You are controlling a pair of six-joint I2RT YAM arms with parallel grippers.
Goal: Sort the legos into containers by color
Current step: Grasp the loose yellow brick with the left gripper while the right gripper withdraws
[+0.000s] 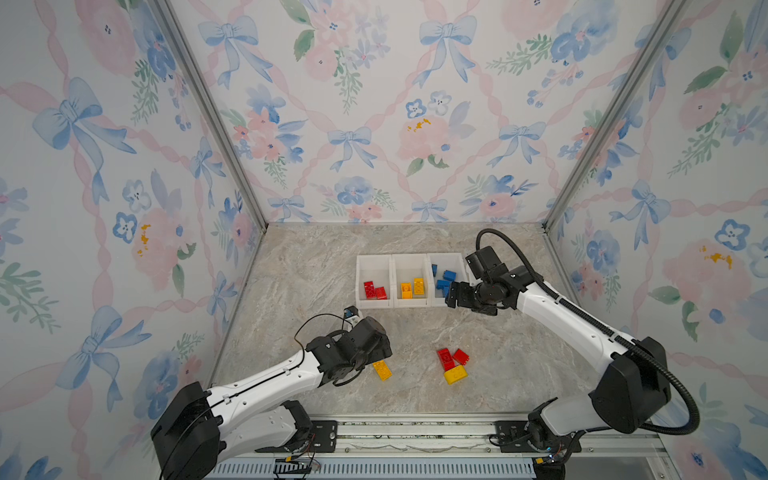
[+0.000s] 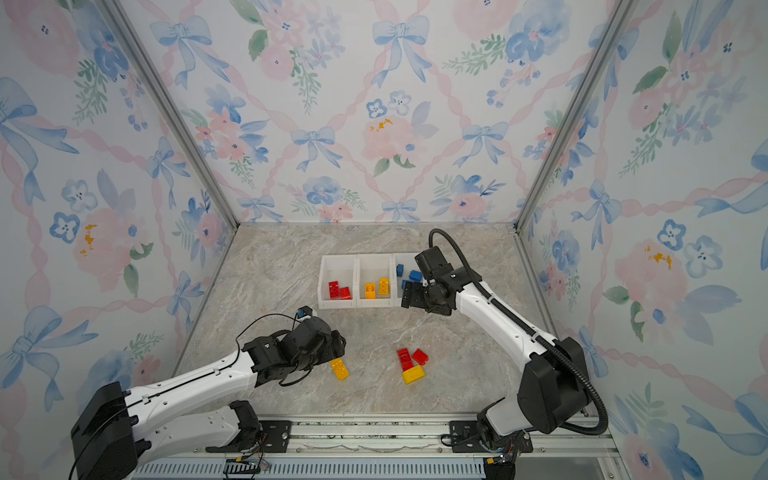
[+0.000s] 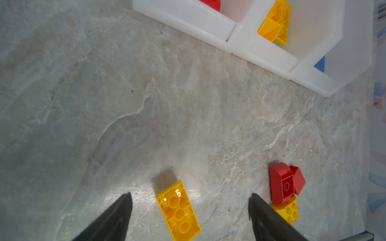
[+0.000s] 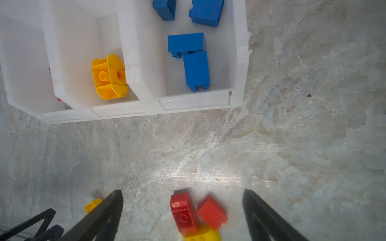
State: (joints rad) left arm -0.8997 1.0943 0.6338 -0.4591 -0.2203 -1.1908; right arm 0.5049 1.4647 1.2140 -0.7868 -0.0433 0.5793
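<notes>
By my reckoning the sorting is well past halfway. Eight bricks lie in the three joined translucent-white plastic containers (image 1: 375,304), and four are left out on the marble-patterned table (image 1: 299,270).

Along the row as both top views show it, the left-end container holds two red studded plastic bricks (image 1: 375,290). The middle container holds two yellow bricks (image 1: 412,288), and the right-end container holds four blue bricks (image 1: 444,280). I can see no mixed colours in any container. No blue brick shows on the table, so blue looks finished.

Left to sort is a lone long yellow brick (image 3: 178,210), lying hollow underside up well in front of the left-end container. In front of the right-end container sits a tight cluster: a rounded red brick (image 1: 444,359), a small red brick (image 1: 461,356) touching it, and a rounded yellow brick (image 1: 455,375) on the side away from the containers.

The left gripper (image 3: 190,195) has its jaws apart over the lone long yellow brick, which lines up between them unclamped. The right gripper (image 4: 182,190) hangs at the front of the right-end container, jaws apart and empty.
</notes>
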